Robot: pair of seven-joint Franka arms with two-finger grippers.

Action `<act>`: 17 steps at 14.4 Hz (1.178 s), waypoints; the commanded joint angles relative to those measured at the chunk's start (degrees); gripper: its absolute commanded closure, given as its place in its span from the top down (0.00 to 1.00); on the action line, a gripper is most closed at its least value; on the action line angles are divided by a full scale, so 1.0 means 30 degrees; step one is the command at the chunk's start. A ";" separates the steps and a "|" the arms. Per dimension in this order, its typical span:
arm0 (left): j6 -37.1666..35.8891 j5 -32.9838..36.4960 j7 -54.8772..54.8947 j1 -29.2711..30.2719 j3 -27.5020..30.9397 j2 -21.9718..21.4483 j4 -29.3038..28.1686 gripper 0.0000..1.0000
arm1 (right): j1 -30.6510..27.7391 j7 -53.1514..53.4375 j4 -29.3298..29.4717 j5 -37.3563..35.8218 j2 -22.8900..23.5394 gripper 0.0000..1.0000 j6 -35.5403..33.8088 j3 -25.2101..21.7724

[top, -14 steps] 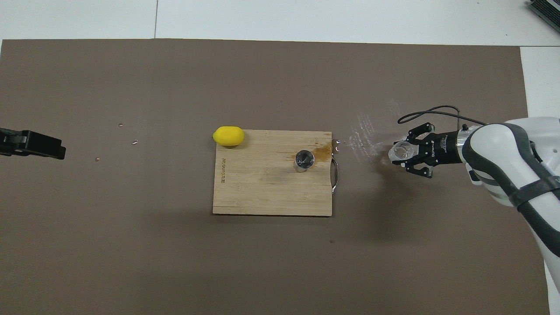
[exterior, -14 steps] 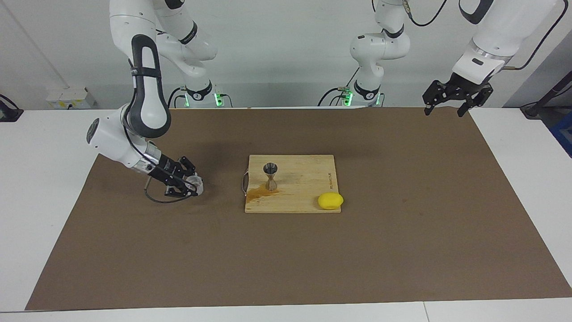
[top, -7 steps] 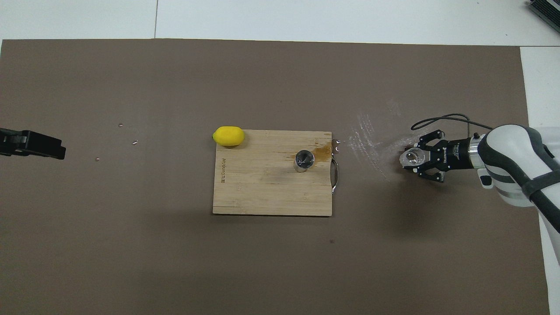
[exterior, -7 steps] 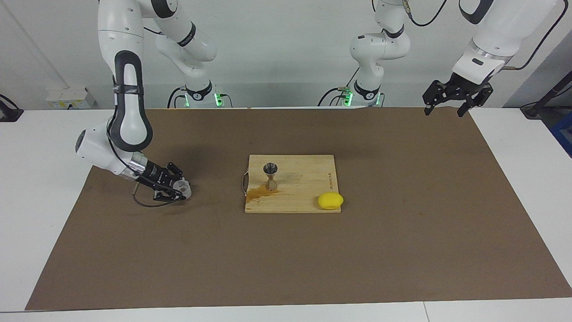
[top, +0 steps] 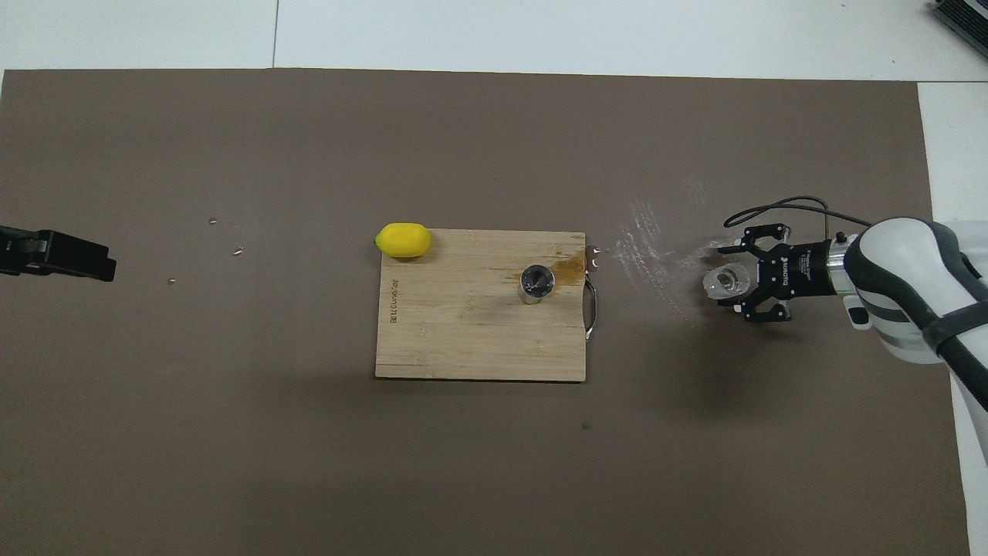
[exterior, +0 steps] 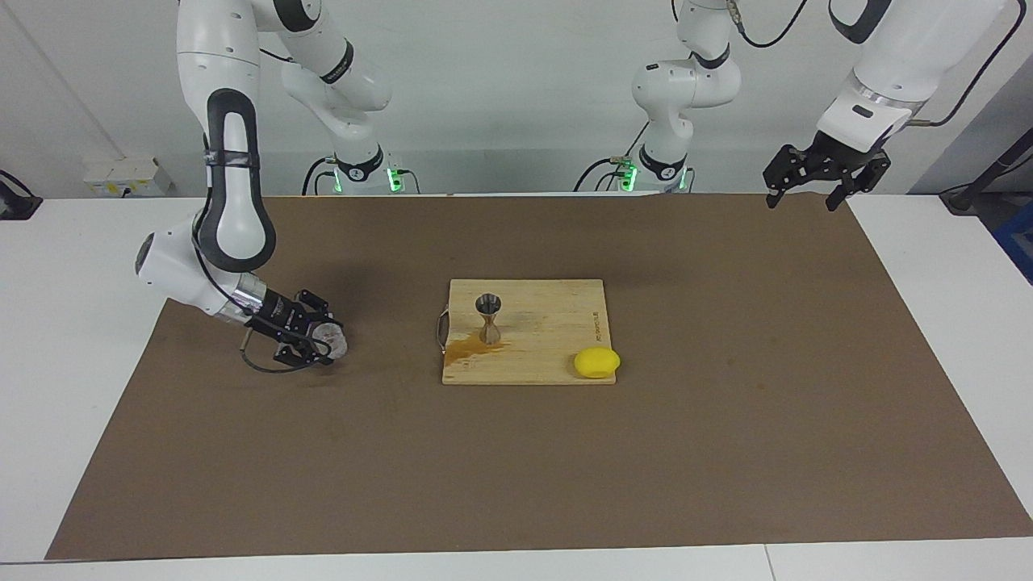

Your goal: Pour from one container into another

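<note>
Since cup [top: 726,281] sits on the mat between the right gripper's [top: 733,279] spread fingers, progress: pouring looks finished and the cup set down; only the rest of the finger opening and the retreat seem left.
Right gripper: low over the mat at its own arm's end, fingers apart on either side of the cup, no squeeze visible; I judge it has let go.
Cup: upright on the mat, just in front of the right gripper's palm, well apart from the board [top: 478,340].
Jigger [exterior: 487,319]: upright on the board, well away from the right gripper, toward the table's middle; a brown puddle [exterior: 468,349] lies at its foot, running to the board's handle edge.
Contents: how much is in the jigger, cannot tell.
Left gripper [exterior: 825,176]: waits high over the middle of the mat's edge at its own arm's end, fingers wide, holding nothing.
Lemon [exterior: 597,362]: at the board's corner toward the left arm's end, out of the way.
Room: bare mat all round the right gripper; backing straight off from the cup should be free.
Edge: the mat's border lies near the right gripper's wrist.
Risk: a sideways pull could tip the cup.
</note>
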 commanded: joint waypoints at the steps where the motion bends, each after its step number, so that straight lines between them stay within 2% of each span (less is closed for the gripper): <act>1: -0.0224 0.0026 0.0138 -0.0170 0.0141 -0.0124 -0.0104 1.00 | -0.0159 -0.0627 -0.0198 0.0204 -0.0691 1.00 -0.0162 0.0039; 6: -0.0224 0.0026 0.0138 -0.0170 0.0141 -0.0124 -0.0104 1.00 | -0.0043 -0.0598 -0.0374 -0.0788 -0.2301 1.00 -0.0600 0.0067; 10: -0.0224 0.0026 0.0138 -0.0170 0.0141 -0.0124 -0.0104 1.00 | 0.2034 -0.2028 0.0006 -0.6054 -0.3209 1.00 -0.1159 0.0068; 12: -0.0224 0.0026 0.0138 -0.0170 0.0141 -0.0124 -0.0104 1.00 | 0.2970 -0.4450 0.0298 -0.9185 -0.3271 1.00 -0.1189 0.0097; 14: -0.0224 0.0026 0.0138 -0.0170 0.0141 -0.0124 -0.0104 1.00 | 0.3705 -0.9069 0.0446 -1.1943 -0.3299 1.00 -0.1247 0.0126; 17: -0.0224 0.0026 0.0138 -0.0170 0.0141 -0.0153 -0.0104 1.00 | 0.3796 -1.3100 0.0592 -1.3414 -0.4263 1.00 -0.1306 0.0068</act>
